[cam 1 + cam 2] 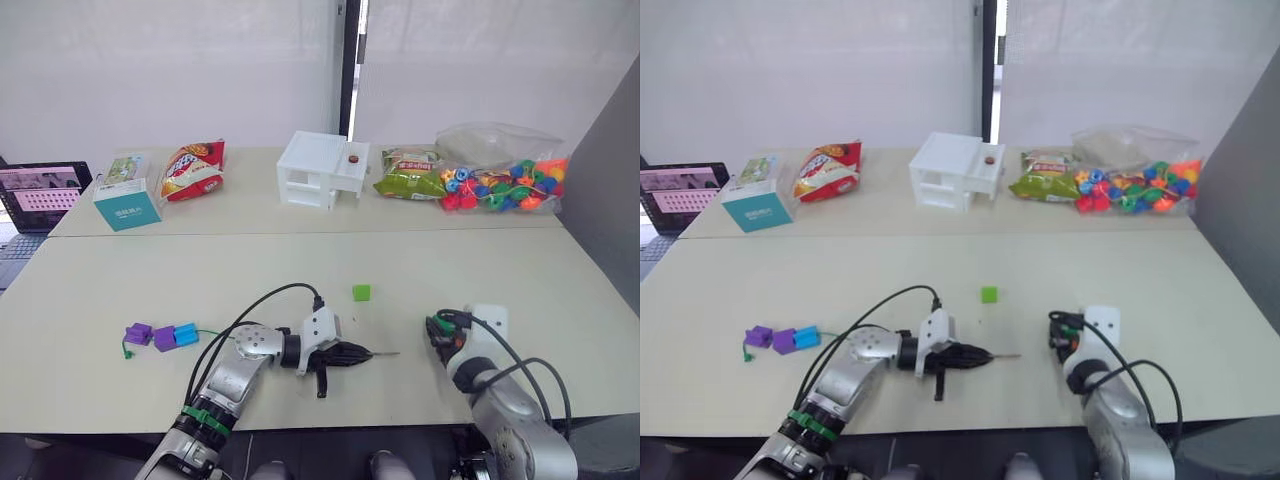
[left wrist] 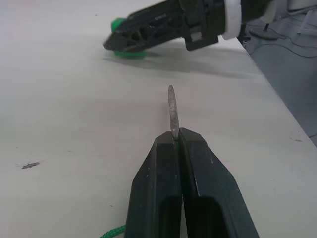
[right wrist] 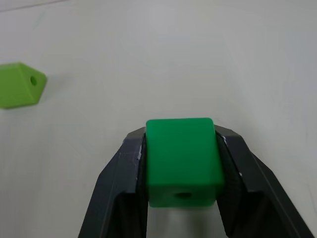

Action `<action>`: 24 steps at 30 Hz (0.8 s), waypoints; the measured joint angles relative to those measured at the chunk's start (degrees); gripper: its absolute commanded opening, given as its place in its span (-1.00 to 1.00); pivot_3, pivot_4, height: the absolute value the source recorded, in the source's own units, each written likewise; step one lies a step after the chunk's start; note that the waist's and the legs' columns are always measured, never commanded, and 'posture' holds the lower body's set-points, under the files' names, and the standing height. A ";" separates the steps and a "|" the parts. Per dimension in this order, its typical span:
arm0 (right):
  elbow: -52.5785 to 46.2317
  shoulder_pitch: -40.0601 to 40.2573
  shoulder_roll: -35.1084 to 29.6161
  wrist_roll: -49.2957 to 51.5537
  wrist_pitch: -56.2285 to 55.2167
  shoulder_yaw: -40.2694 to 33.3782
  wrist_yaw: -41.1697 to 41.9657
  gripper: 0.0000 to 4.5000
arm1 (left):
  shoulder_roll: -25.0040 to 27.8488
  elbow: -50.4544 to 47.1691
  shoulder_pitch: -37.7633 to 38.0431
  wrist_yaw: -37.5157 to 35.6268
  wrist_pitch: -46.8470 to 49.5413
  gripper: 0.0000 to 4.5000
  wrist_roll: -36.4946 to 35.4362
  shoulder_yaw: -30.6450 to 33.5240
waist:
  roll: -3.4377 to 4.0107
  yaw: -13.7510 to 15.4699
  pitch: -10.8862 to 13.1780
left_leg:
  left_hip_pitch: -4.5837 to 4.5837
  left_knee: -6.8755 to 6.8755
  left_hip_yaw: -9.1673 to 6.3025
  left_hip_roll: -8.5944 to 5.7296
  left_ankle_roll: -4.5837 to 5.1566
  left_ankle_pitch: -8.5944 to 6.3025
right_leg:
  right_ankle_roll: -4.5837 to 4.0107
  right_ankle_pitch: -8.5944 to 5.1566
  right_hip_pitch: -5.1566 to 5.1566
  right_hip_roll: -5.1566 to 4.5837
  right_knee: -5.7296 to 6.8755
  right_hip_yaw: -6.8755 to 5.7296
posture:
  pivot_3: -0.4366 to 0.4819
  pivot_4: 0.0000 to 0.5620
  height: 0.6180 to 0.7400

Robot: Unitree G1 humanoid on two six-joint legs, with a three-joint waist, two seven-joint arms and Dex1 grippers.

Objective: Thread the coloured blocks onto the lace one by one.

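Here the left gripper [image 2: 176,144] was clenched on the lace [image 2: 172,110], its two black fingers pressed together around the cord just behind the stiff grey tip, which stuck out forward over the near table [image 1: 150,280]. Behind the fingers only a short green stretch of cord showed in the left wrist view; in the head views the cord was too thin to follow under the arm, and it reappeared as a faint green line running to the threaded blocks. The right gripper [image 3: 181,163] was grasping the dark green block [image 3: 182,158] between its fingers, one hole facing the wrist camera; in the head views this block was partly hidden by the gripper and its cables, and in the left wrist view only a green sliver showed beneath the fingers. The two grippers lay near each other on the near table, tips facing, with a gap between. The light green block [image 1: 361,292] sat alone on the table beyond them, hole visible in the right wrist view. Two purple blocks [image 1: 139,332] and the blue block [image 1: 186,334] sat in a row well to the left, touching one another, with the lace's knotted end [image 1: 127,349] just beside them. A bag of mixed beads [image 1: 500,185] rested on the far table, its right edge next to a grey panel.
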 measured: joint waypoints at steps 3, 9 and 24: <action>-0.20 0.06 0.23 -0.16 0.02 0.30 -0.64 0.00 | -0.11 0.75 -0.36 -0.95 -0.73 -1.00 0.01 -0.08 | 0.00 0.02 0.00 | 0.00 0.00 -0.01 0.00 0.00 0.00 | 0.00 0.00 0.00 0.00 0.00 -0.01 | -0.05 -0.47 1.00; -0.86 -2.23 -1.39 0.46 2.39 0.52 -0.19 0.88 | -0.34 1.99 -1.51 -2.11 -1.00 -1.00 0.13 -0.34 | 0.00 0.05 0.00 | -0.01 0.00 0.00 0.00 0.00 0.00 | 0.00 0.00 0.00 0.00 -0.02 0.00 | -0.05 -0.47 1.00; 5.05 -20.98 -43.50 15.73 10.08 -3.81 37.39 0.99 | -1.19 2.51 -1.27 -1.41 -2.20 -1.00 0.16 -0.10 | 0.01 0.25 0.03 | -0.07 0.02 -0.05 0.00 0.12 -0.06 | 0.03 -0.02 0.14 0.01 -0.14 -0.12 | -0.05 -0.47 1.00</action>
